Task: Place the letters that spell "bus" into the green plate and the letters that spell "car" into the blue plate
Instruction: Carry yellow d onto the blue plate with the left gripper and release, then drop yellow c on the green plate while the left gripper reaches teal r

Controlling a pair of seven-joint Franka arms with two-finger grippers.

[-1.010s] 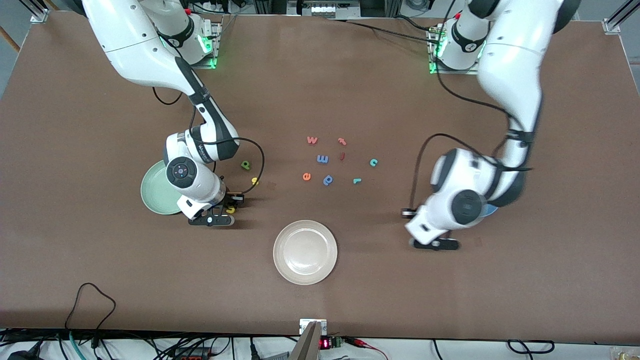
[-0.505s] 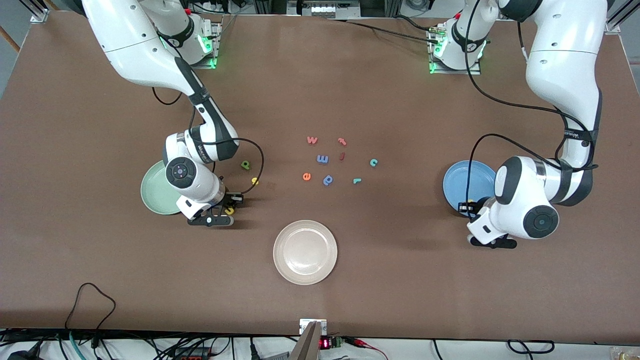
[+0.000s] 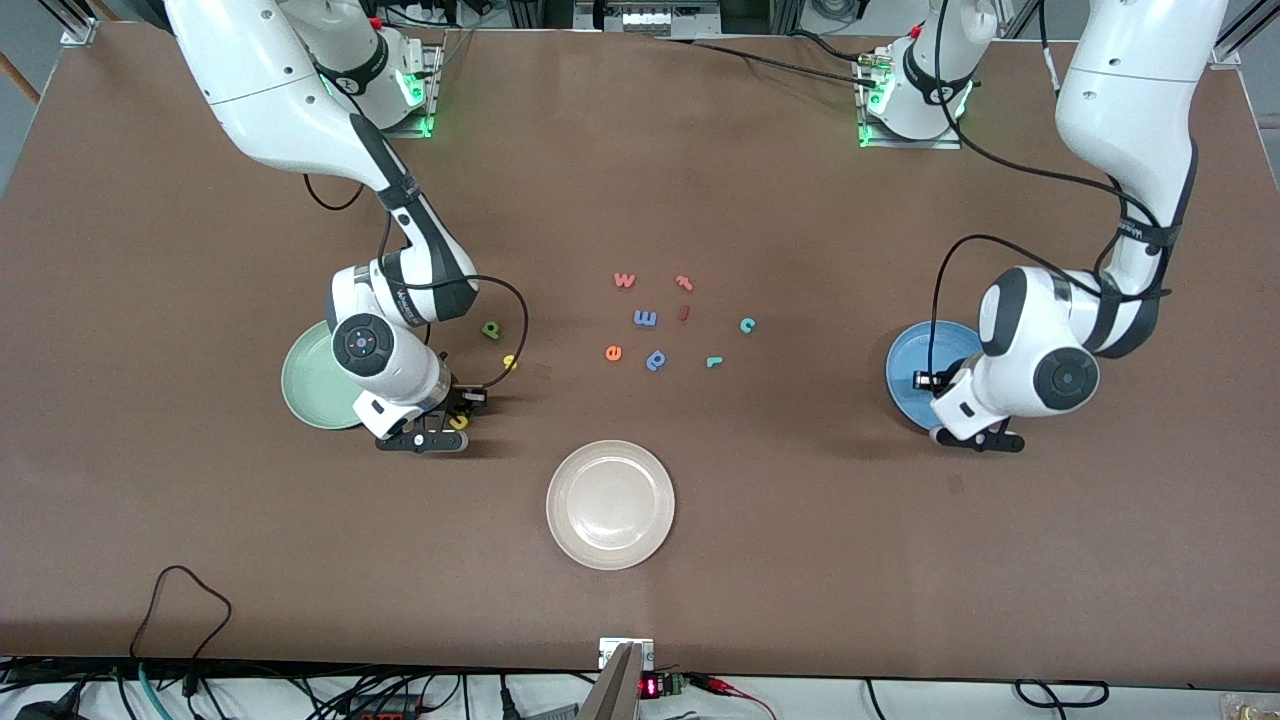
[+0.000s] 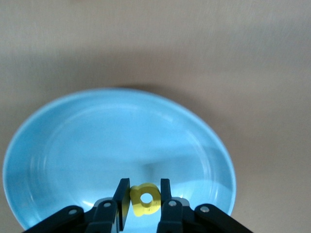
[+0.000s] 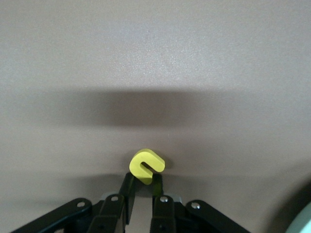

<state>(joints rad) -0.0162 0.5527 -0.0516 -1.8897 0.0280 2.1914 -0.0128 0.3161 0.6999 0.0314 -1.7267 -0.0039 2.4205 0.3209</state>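
Yellow "a" (image 4: 145, 200) sits clamped in the left claw (image 4: 144, 196) over the blue plate (image 4: 63, 145), while the right claw (image 5: 142, 180) is closing on what looks like the "u" (image 5: 146, 166).

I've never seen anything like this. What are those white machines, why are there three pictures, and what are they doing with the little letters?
They are two robot arms bolted to a brown table. The big picture looks down from a high camera facing them; the other two come from cameras on each arm's wrist, looking past its pincer.

The left pincer holds a yellow "a" over the blue plate. The right pincer is closing on a yellow "u" low over bare table, beside the green plate.

Loose foam letters lie mid-table, among them a teal "c", a teal "r", an orange "e" and a blue "p". A green "b" and a yellow "s" lie near the right arm. An off-white plate sits nearest the high camera.
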